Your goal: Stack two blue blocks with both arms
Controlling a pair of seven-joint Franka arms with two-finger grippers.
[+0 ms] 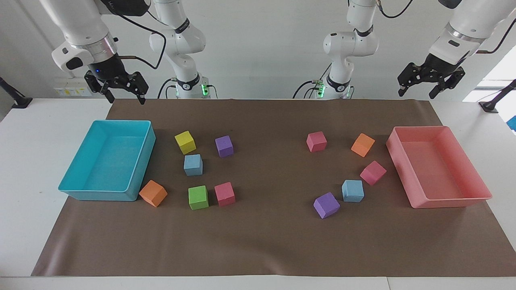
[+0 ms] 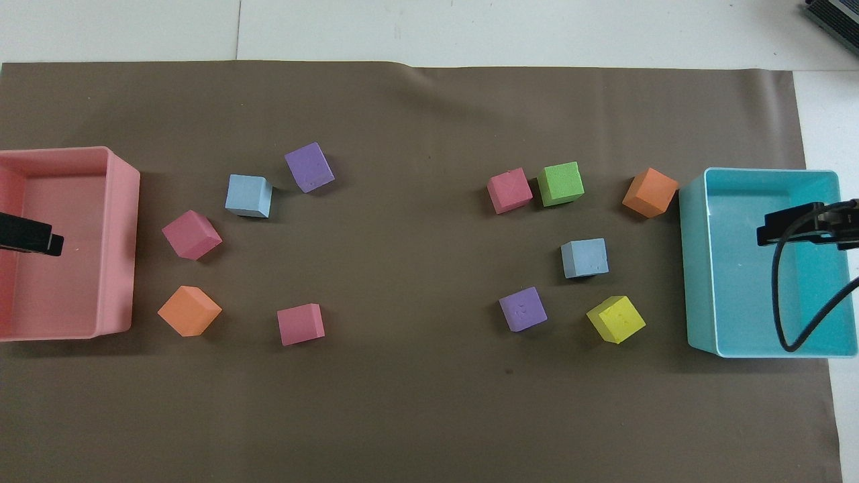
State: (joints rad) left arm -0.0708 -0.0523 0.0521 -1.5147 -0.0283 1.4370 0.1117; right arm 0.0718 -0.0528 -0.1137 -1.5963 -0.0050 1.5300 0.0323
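Two sky-blue blocks lie apart on the brown mat. One blue block (image 1: pixel 193 164) (image 2: pixel 584 258) sits toward the right arm's end, between a yellow cube (image 1: pixel 185 142) and a green cube (image 1: pixel 198 197). The other blue block (image 1: pixel 352 190) (image 2: pixel 248 195) sits toward the left arm's end, beside a purple cube (image 1: pixel 326 205) and a pink cube (image 1: pixel 373 172). My right gripper (image 1: pixel 125 98) (image 2: pixel 798 225) hangs open and empty, raised over the turquoise tray (image 1: pixel 137 169). My left gripper (image 1: pixel 416 94) (image 2: pixel 30 235) hangs open and empty, raised over the pink tray (image 1: pixel 403 173). Both arms wait.
Other cubes dot the mat: an orange cube (image 1: pixel 153 193) against the turquoise tray, a pink cube (image 1: pixel 224 194), a purple cube (image 1: pixel 224 146), a pink cube (image 1: pixel 316 141) and an orange cube (image 1: pixel 363 144). A wide bare strip of mat (image 1: pixel 270 169) separates the two groups.
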